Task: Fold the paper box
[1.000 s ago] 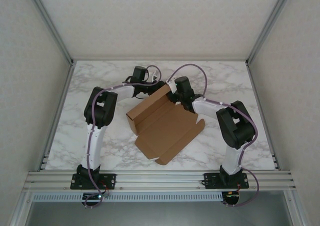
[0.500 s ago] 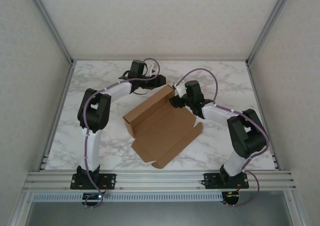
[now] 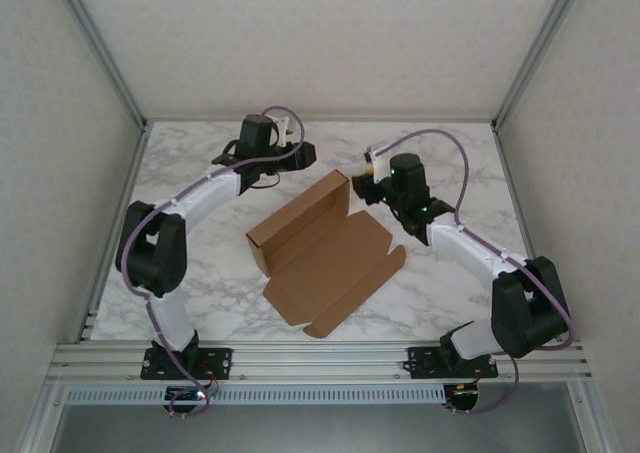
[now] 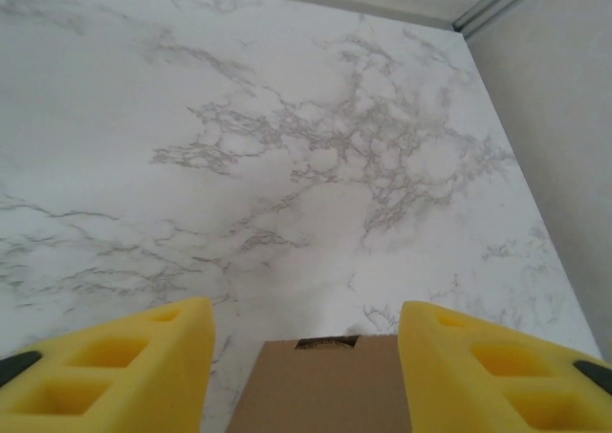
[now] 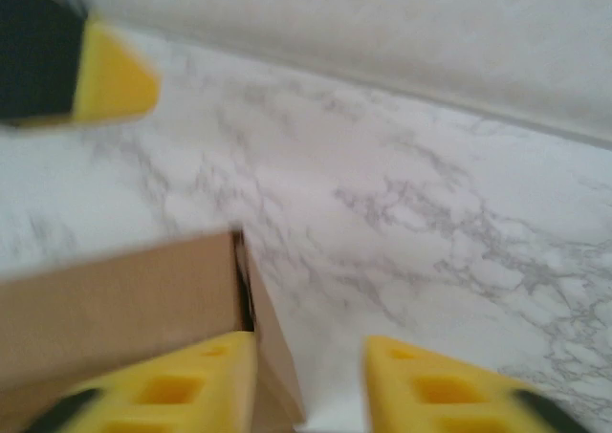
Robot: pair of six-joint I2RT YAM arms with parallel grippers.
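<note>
The paper box [image 3: 330, 258] is a brown cardboard sheet lying mid-table, its far long wall [image 3: 298, 213] and both end flaps raised, the wide lid panel flat toward the near edge. My left gripper [image 3: 305, 155] hovers behind the far wall, open. In the left wrist view the left gripper [image 4: 306, 311] has the top of the box wall [image 4: 320, 385] between its yellow fingers [image 4: 115, 361], untouched. My right gripper [image 3: 361, 186] sits at the box's far right corner. The right gripper [image 5: 308, 349] is open, with the corner's end wall [image 5: 273, 357] beside its left finger [image 5: 172, 380].
The marble table [image 3: 190, 183] is boxed in by white walls with aluminium posts at the back corners [image 3: 140, 123]. A metal rail [image 3: 320, 356] carrying both arm bases runs along the near edge. The left gripper's finger [image 5: 110, 81] shows at the upper left of the right wrist view.
Both grippers have risen from the box's far wall: the left arm swung out leftward, the right arm stretched out to the right. The box slid slightly left and now rests free.
</note>
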